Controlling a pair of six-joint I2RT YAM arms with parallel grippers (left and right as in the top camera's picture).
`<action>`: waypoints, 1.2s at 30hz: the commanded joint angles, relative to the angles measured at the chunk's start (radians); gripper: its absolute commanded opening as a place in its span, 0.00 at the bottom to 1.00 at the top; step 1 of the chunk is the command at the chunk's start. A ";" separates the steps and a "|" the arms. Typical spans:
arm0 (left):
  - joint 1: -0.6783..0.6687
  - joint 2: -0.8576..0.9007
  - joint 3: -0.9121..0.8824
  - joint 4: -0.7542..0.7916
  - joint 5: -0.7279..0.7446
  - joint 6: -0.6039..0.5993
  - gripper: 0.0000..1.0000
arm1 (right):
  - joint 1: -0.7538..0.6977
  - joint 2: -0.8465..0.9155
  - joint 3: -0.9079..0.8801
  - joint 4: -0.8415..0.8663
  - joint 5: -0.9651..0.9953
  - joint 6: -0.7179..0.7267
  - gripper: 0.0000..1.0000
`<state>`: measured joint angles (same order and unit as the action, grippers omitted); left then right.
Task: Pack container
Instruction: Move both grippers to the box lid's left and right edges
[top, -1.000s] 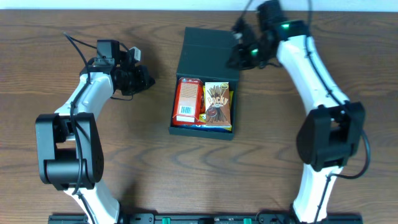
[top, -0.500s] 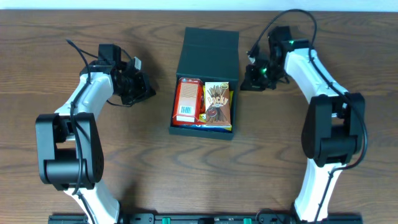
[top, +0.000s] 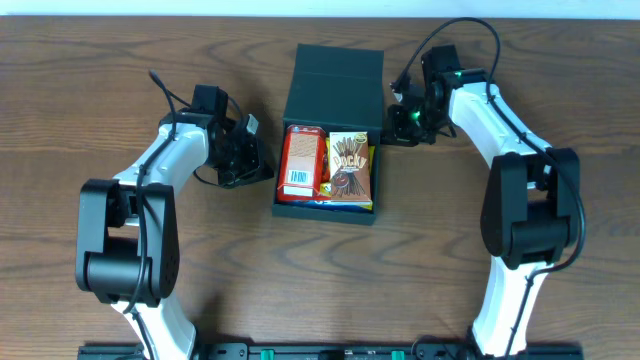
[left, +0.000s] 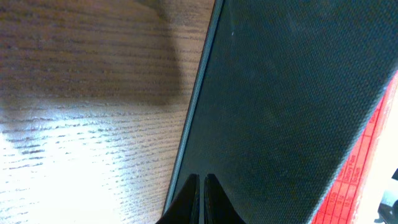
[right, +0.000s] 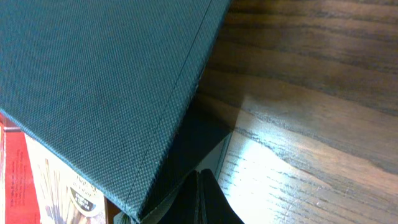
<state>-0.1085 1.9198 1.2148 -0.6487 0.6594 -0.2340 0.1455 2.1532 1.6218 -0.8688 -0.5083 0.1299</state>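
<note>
The dark teal-black container lies open mid-table, its flap lid raised behind it. Inside are an orange-red carton and a Pocky pack on a yellow-blue pack. My left gripper is shut with its tips against the container's left wall. My right gripper is shut at the lid's right edge near the hinge. In the right wrist view its tips sit under the raised lid.
The wooden table runs around the container. The white arm links reach in from both sides, and cables trail from the wrists.
My left gripper moved right up to the container's left wall. My right gripper came down from the back and settled against the lid's right edge.
</note>
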 joint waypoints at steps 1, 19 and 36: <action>-0.006 0.010 -0.007 -0.018 0.014 0.029 0.06 | 0.019 0.009 -0.005 0.013 -0.016 0.016 0.01; -0.027 0.010 -0.007 -0.080 0.015 0.048 0.06 | 0.033 0.009 -0.005 0.047 -0.016 0.027 0.01; -0.054 0.010 -0.007 -0.080 0.018 0.048 0.06 | 0.033 0.009 -0.005 0.071 -0.017 0.018 0.01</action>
<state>-0.1463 1.9198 1.2148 -0.7261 0.6617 -0.2050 0.1616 2.1532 1.6218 -0.8024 -0.4973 0.1493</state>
